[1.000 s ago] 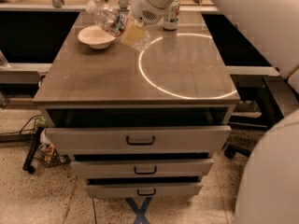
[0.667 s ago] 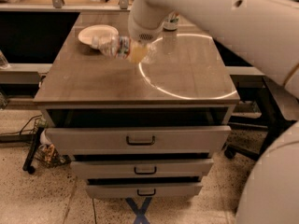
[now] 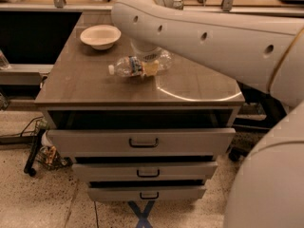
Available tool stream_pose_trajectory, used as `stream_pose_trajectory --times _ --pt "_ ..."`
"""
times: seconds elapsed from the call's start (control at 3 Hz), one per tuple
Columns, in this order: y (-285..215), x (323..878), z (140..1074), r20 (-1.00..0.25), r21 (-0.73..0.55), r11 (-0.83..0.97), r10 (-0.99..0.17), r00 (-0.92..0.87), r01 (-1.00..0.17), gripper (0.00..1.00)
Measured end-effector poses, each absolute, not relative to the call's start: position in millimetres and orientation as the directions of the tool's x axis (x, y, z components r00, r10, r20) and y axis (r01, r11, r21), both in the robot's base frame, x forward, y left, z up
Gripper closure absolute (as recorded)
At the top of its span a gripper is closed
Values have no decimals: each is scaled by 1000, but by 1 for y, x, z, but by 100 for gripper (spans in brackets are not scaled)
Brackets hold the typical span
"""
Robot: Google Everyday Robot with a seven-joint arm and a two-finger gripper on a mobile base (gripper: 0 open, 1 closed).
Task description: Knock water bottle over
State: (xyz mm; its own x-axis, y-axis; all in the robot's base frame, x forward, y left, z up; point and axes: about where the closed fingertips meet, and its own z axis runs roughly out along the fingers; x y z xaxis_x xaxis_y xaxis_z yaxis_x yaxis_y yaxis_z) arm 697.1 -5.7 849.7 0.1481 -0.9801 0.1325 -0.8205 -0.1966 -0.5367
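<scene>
Brown wood-grain tabletop caps a grey cabinet whose three drawers stand pulled out in steps, above a speckled floor with a blue tape cross. On the top, the water bottle lies on its side near the middle, white cap pointing left, resting on the surface. A white bowl sits behind it toward the far left corner, apart from it. The robot's white arm reaches in from the right, and its gripper comes down on the bottle's midsection, a tan finger pressed across the near side, opening to release the bottle
</scene>
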Motion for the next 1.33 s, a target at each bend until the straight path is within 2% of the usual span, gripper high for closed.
stream_pose_trajectory --times 0.33,1.0,1.33 --pt "-15 702 843 229 -542 -251 -962 146 -802 59" --pt "-19 703 846 256 -536 -272 -954 154 -799 12" --pt "-22 701 849 273 -531 -290 -948 163 -796 0"
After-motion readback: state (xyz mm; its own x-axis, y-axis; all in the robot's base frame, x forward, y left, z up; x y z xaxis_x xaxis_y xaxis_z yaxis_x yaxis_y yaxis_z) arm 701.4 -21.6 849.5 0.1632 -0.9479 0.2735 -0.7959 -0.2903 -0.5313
